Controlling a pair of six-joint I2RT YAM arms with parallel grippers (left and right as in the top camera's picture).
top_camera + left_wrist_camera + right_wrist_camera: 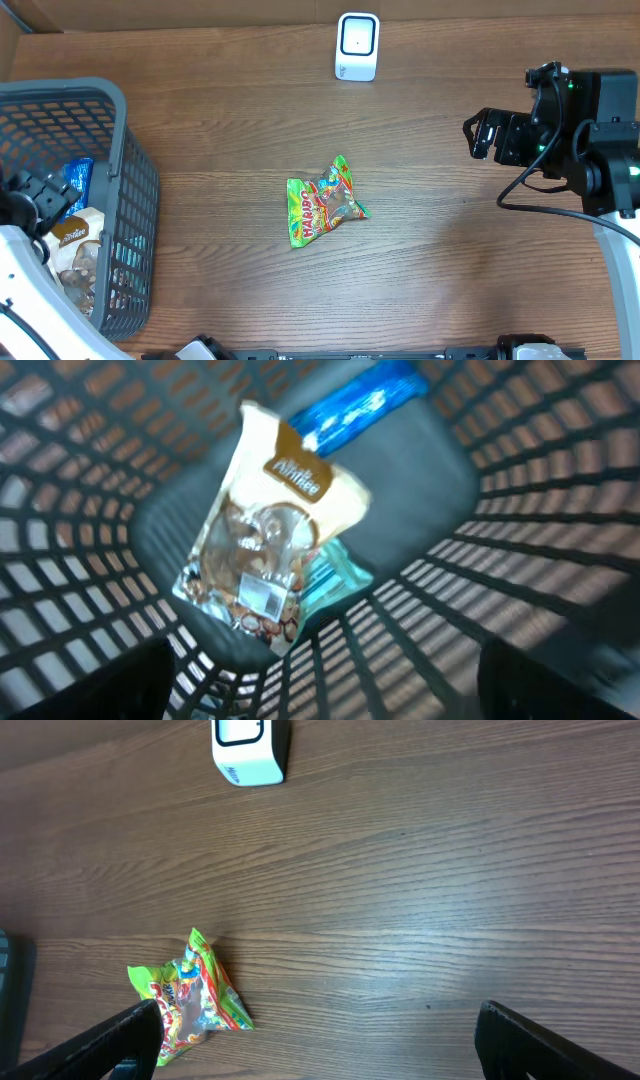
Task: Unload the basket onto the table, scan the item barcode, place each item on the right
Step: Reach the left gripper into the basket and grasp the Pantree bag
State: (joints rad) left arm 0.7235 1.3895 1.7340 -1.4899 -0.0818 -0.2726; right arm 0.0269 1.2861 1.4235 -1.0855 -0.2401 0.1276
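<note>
across the wooden table (450, 290), with the grey basket (135, 190) at 9 o'clock, my right gripper (478, 137) hangs at 3 o'clock facing 9, fingers spread and empty. the left gripper (35, 198) hangs inside the basket over a snack pack (260, 550), also spread with nothing between. the gummy bag (325, 203) lies flat mid-table, about 8 o'clock from the right gripper and nearer it than the left, its long axis running 7 to 1, with the scanner (357, 45) at 12 o'clock from it.

It resembles a mock shop checkout: a barcode scanner (357, 45) and a shopping basket (135, 195) of snack packs (262, 540) on a wooden table (450, 280).
</note>
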